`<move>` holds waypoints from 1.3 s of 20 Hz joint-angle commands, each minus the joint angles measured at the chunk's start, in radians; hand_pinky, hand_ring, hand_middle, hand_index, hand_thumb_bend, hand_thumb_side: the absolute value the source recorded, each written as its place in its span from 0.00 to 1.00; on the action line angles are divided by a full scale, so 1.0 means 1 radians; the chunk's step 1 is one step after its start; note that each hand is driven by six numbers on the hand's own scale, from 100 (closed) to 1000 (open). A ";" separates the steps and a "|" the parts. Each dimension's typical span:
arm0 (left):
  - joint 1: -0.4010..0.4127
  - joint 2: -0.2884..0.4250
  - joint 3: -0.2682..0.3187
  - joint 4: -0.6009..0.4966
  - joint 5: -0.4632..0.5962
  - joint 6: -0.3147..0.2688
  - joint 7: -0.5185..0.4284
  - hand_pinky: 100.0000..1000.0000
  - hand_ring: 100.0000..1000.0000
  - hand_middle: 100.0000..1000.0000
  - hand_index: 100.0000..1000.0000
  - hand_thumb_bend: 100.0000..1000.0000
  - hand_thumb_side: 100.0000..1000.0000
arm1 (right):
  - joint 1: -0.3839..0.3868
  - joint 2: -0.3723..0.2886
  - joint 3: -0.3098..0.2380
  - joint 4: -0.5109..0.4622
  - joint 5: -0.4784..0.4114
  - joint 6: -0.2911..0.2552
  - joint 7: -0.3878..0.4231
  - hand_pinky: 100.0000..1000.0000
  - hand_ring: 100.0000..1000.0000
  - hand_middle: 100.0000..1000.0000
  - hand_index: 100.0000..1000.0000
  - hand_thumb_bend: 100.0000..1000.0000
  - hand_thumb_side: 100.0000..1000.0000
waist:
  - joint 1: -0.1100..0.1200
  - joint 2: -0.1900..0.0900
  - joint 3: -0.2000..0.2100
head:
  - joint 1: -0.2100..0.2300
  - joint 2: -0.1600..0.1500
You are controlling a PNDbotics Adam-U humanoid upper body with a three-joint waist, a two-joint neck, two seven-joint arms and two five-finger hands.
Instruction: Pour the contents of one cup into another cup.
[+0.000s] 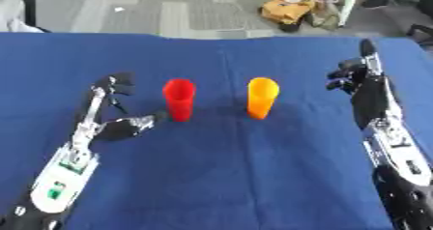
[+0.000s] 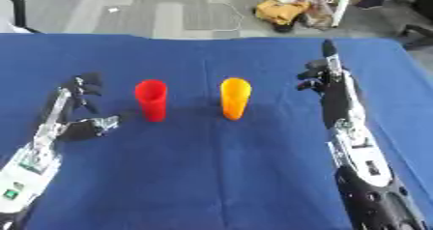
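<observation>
Over the blue cloth-covered tabletop (image 1: 220,176) we see, from the left, our left robot hand (image 1: 114,120) hovering with its fingers spread wide and holding nothing, its thumb reaching toward the base of the tall red plastic cup (image 1: 179,99) and ending just beside it. To the right of that stands the tall orange plastic cup (image 1: 261,97), upright and near the red one with a clear gap between them. Further right, well apart from the orange cup, our right robot hand (image 1: 355,81) hangs with its fingers loosely curled and nothing in them.

We judge no cup is grasped yet, so the pour has not begun. The risks, as we read them: both cups are tall and narrow, so a thumb nudging the red cup low down could tip it before the fingers close round it; and with the cups this near each other, a wide hand closing on one could knock the other over. We cannot tell what either cup holds.

We count two cups, one red and one orange, and two robot hands
</observation>
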 commanded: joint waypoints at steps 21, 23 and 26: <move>-0.143 -0.083 0.021 0.200 -0.058 -0.082 0.011 0.38 0.64 0.66 0.81 0.79 0.22 | -0.015 0.000 0.004 -0.006 0.002 -0.002 0.012 0.36 0.47 0.30 0.45 0.34 0.73 | -0.015 0.001 -0.024 | 0.014 -0.002; -0.146 -0.084 0.022 0.204 -0.060 -0.084 0.011 0.38 0.64 0.66 0.81 0.79 0.22 | -0.015 0.000 0.004 -0.006 0.002 -0.002 0.012 0.36 0.47 0.30 0.45 0.34 0.73 | -0.015 0.001 -0.025 | 0.014 -0.002; -0.150 -0.085 0.022 0.210 -0.062 -0.084 0.010 0.38 0.64 0.66 0.81 0.79 0.23 | -0.016 0.001 0.004 -0.007 0.002 -0.002 0.013 0.36 0.47 0.30 0.45 0.34 0.74 | -0.015 0.003 -0.027 | 0.015 -0.001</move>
